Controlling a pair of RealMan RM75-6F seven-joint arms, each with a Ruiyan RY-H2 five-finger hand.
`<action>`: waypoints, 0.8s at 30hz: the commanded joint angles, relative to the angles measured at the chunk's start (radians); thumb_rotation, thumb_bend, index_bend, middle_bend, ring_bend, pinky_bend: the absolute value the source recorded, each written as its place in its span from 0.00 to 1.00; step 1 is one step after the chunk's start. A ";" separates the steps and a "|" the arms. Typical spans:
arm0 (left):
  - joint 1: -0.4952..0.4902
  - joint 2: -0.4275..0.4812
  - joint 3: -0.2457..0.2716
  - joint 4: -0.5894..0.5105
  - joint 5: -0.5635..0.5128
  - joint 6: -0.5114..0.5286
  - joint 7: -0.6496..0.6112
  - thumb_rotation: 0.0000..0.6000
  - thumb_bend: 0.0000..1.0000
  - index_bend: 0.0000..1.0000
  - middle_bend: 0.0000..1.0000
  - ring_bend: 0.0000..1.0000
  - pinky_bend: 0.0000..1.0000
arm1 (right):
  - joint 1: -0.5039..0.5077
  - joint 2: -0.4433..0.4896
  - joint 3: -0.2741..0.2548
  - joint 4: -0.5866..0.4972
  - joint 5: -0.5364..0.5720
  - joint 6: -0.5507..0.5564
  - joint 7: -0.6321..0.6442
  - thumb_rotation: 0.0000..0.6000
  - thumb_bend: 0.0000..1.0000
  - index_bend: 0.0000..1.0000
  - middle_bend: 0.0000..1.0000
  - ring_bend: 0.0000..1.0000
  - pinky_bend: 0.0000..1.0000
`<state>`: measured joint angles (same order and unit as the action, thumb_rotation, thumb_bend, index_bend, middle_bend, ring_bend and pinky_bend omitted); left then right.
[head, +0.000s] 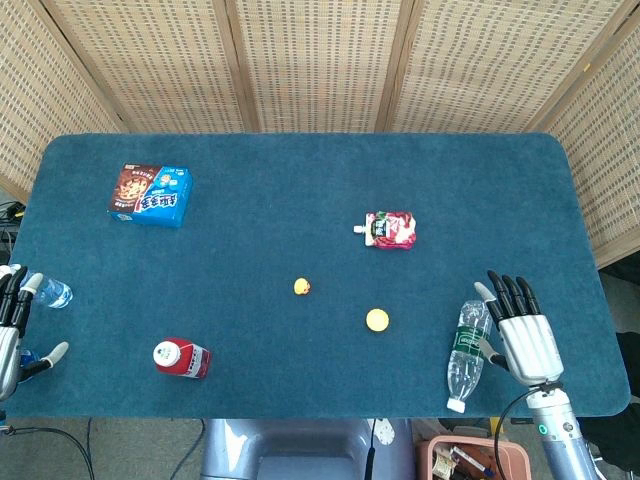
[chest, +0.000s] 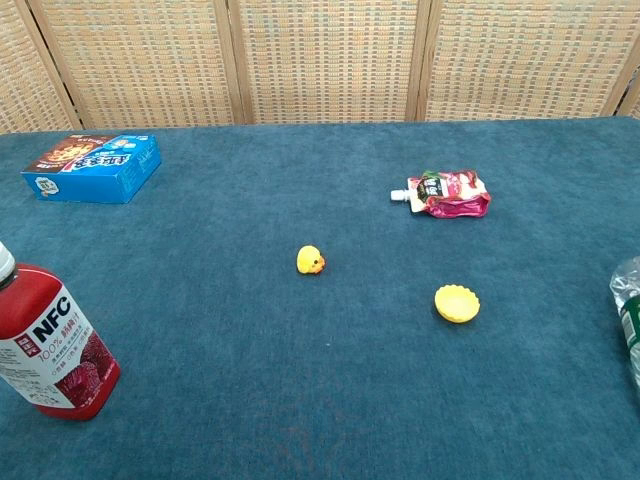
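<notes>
Two hands show in the head view, and neither appears in the chest view. The right hand (head: 522, 330) is raised above the cloth near the table's right near corner, fingers spread and holding nothing, just beside a clear water bottle (head: 466, 354) lying on its side with its cap toward the near edge; the thumb may or may not touch the bottle, I cannot tell for sure. The left hand (head: 14, 330) sits at the left edge, half cut off by the frame, fingers apart, near a small bottle (head: 52, 292) at that edge. Between the hands stand a red juice bottle (head: 181, 358), a small yellow duck (head: 302, 287) and a yellow cap (head: 376, 320); a red pouch (head: 390, 229) and a blue box (head: 151, 194) lie farther off, well apart. The blue table (head: 300, 170) has wide bare cloth in its far half and middle.

In the chest view the red juice bottle (chest: 50, 343) reads NFC at near left, the water bottle (chest: 629, 310) is a sliver at the right edge, and the duck (chest: 311, 260), cap (chest: 457, 302), pouch (chest: 448, 192) and box (chest: 93, 166) show closer
</notes>
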<state>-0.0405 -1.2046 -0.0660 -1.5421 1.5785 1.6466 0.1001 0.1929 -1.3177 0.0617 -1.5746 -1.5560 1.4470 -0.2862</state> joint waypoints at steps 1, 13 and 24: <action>0.000 0.000 0.000 -0.001 0.000 0.000 0.000 1.00 0.08 0.00 0.00 0.00 0.00 | 0.000 0.000 0.000 0.001 0.001 -0.001 0.000 1.00 0.21 0.00 0.00 0.00 0.00; 0.004 0.003 0.000 -0.006 0.004 0.011 -0.002 1.00 0.08 0.00 0.00 0.00 0.00 | 0.001 0.000 -0.004 -0.002 -0.005 -0.004 0.005 1.00 0.21 0.00 0.00 0.00 0.00; 0.001 0.002 -0.001 -0.004 -0.001 0.002 -0.003 1.00 0.08 0.00 0.00 0.00 0.00 | 0.004 -0.003 -0.002 0.000 0.002 -0.012 0.001 1.00 0.21 0.00 0.00 0.00 0.00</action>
<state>-0.0391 -1.2021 -0.0671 -1.5456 1.5771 1.6490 0.0975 0.1966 -1.3204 0.0602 -1.5750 -1.5543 1.4352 -0.2853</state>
